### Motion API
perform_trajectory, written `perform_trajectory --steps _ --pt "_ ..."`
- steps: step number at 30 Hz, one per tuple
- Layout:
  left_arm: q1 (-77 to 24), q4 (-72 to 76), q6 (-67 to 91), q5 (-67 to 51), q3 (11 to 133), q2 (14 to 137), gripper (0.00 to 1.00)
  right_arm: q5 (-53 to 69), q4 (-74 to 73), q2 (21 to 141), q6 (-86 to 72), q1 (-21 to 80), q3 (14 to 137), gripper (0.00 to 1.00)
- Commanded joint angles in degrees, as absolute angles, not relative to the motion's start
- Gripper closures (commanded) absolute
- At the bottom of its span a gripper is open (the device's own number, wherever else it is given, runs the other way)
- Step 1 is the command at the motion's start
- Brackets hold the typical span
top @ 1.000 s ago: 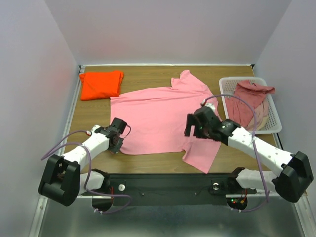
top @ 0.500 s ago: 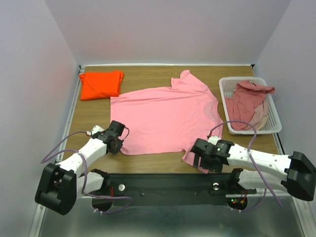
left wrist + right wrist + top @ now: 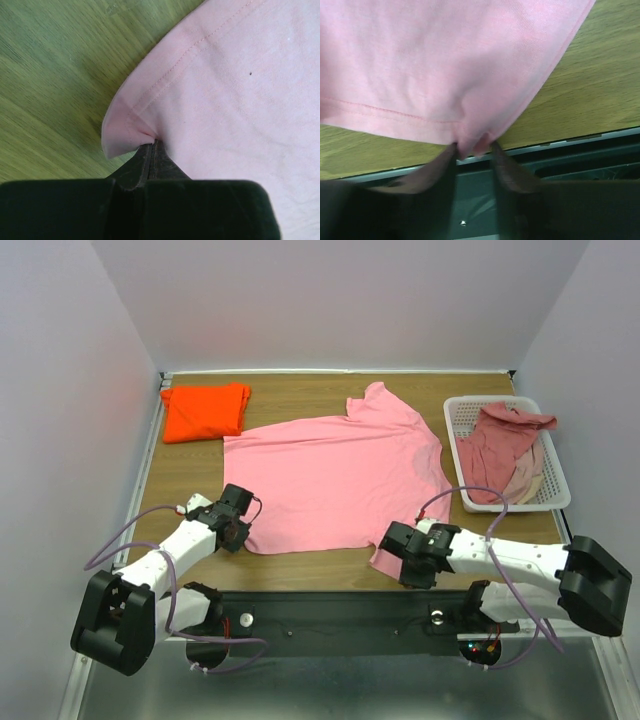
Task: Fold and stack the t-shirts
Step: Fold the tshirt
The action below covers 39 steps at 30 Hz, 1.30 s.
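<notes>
Left gripper [image 3: 154, 150] pinches the near left corner of the pink t-shirt [image 3: 335, 475] on the bench [image 3: 195, 478]; right gripper [image 3: 473, 150] straddles its near right corner, half closed, grip unclear

A wooden table [image 3: 300, 390] filled the enclosure, with pale walls [image 3: 340, 300] on three sides. A white plastic mesh basket [image 3: 462, 412] sat at the table's right edge — toward the far right corner. A black rail [image 3: 340, 612] ran along the near edge.
</notes>
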<state>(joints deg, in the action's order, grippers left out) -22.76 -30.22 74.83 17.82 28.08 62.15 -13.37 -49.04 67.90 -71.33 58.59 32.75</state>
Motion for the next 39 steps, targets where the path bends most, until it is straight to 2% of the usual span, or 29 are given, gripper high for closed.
perform_trajectory --steps 1,4,6,19,29,39 --pt "-22.76 -31.11 75.06 18.28 27.6 62.31 1.0 -17.05 -44.56 68.47 -72.07 58.89 30.5 0.74" --pt "-22.68 -31.2 75.76 17.93 27.51 62.23 1.0 -18.19 -44.65 66.54 -71.98 58.89 30.32 0.84" --pt "-22.76 -31.38 76.29 17.49 27.42 61.96 1.0 -19.68 -45.43 65.31 -71.54 58.8 30.67 1.0" --pt "-24.61 -33.13 82.27 15.47 27.07 58.53 1.0 -25.66 -48.16 60.64 -61.62 52.57 35.15 1.0" --pt "-24.52 -39.28 81.04 22.14 36.99 63.27 1.0 -27.51 -41.58 66.35 -50.91 43.87 45.69 1.0" --pt "-21.98 -37.97 77.97 24.08 43.85 68.55 1.0 -25.84 -33.4 76.28 -43.07 34.37 57.74 1.0"
